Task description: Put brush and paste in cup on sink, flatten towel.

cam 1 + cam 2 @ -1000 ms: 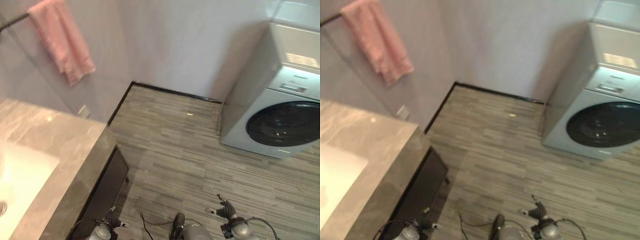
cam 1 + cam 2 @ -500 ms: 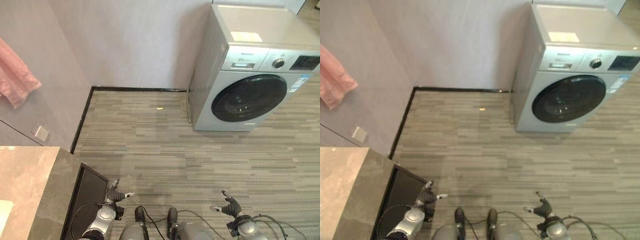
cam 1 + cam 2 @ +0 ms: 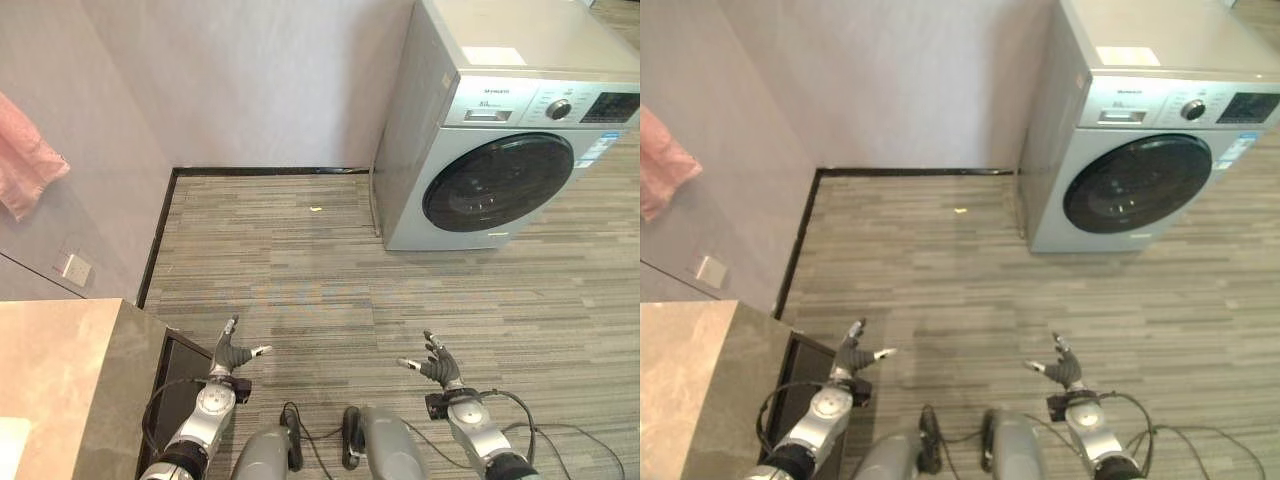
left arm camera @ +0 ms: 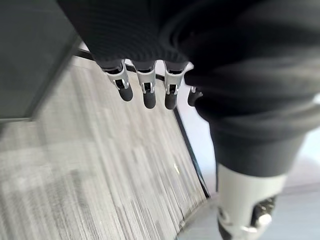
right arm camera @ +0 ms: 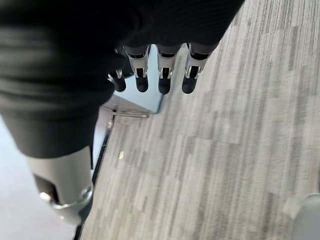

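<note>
A pink towel [image 3: 25, 165] hangs on the wall at the far left, partly cut off by the view's edge. The marble counter [image 3: 60, 380] fills the lower left corner. My left hand [image 3: 232, 355] is held over the wooden floor beside the counter's dark side, fingers [image 4: 145, 90] straight and holding nothing. My right hand [image 3: 437, 368] hovers over the floor at the lower right, its fingers [image 5: 162, 75] also straight and empty.
A washing machine [image 3: 500, 130] stands against the back wall at the upper right. A wall socket [image 3: 75, 268] sits low on the left wall. A small yellow scrap [image 3: 316, 209] lies on the floor near the skirting. The dark cabinet side [image 3: 170, 390] drops below the counter.
The camera has swung right, so the basin and most of the towel left the picture. Both hands have risen higher in the view, fingers spread.
</note>
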